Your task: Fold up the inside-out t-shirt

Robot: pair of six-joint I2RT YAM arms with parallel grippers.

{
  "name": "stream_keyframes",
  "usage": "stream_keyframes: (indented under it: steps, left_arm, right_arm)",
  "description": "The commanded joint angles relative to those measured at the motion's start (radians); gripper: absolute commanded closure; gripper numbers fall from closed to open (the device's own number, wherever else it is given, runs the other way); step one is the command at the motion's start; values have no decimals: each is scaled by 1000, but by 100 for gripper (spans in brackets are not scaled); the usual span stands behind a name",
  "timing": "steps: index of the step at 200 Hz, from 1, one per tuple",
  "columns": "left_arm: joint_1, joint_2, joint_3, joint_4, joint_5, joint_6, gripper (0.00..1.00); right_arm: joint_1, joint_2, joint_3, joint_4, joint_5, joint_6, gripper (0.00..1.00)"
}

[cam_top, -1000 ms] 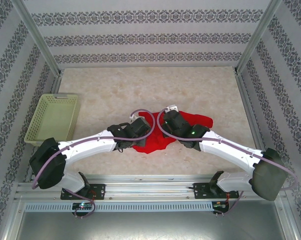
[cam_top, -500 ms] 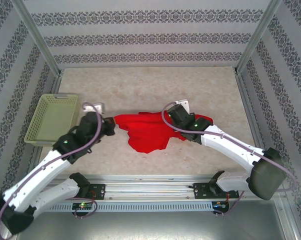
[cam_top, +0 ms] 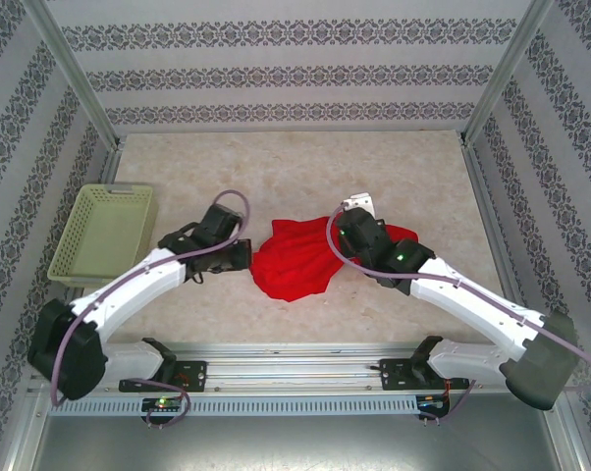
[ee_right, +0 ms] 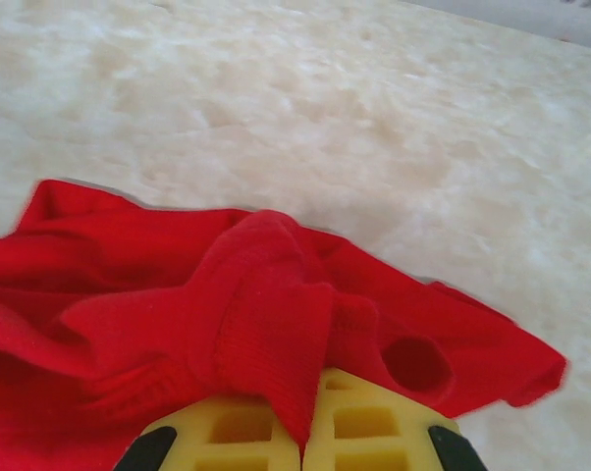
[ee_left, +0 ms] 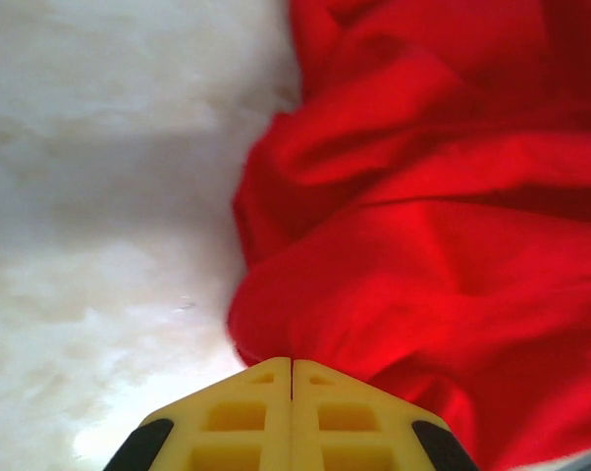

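Top external view is showing the inside-out t-shirt (cam_top: 295, 270) lying as a crumpled red heap on the table (cam_top: 276, 177), near the middle and well apart from the pale green basket (cam_top: 119, 188) at the left. The left arm (cam_top: 138, 280) and right arm (cam_top: 462, 294) are reaching in at opposite sides of the heap. This is probably so that the cloth can be drawn apart and flattened, since nothing is lying smooth enough to fold yet.

In the right wrist view, the right jaws are pressing fully together on a thin fold of the shirt (ee_right: 266, 324), which is running down between the yellow tips. In the left wrist view, the left jaws are likewise sitting fully shut, with their tips held above the shirt's bunched edge (ee_left: 423, 245). No cloth is showing between them.
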Motion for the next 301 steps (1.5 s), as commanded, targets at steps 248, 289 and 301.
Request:
stream_keyframes:
  steps: [248, 289, 301]
  left_arm:
    - [-147, -343, -458, 467, -135, -43, 72]
    - [-153, -248, -450, 568, -74, -24, 76]
    - [-152, -223, -442, 584, -81, -16, 76]
  right_arm:
    - [45, 63, -26, 92, -94, 18, 100]
    - [46, 63, -26, 92, -95, 23, 100]
    - [45, 61, -28, 95, -102, 22, 100]
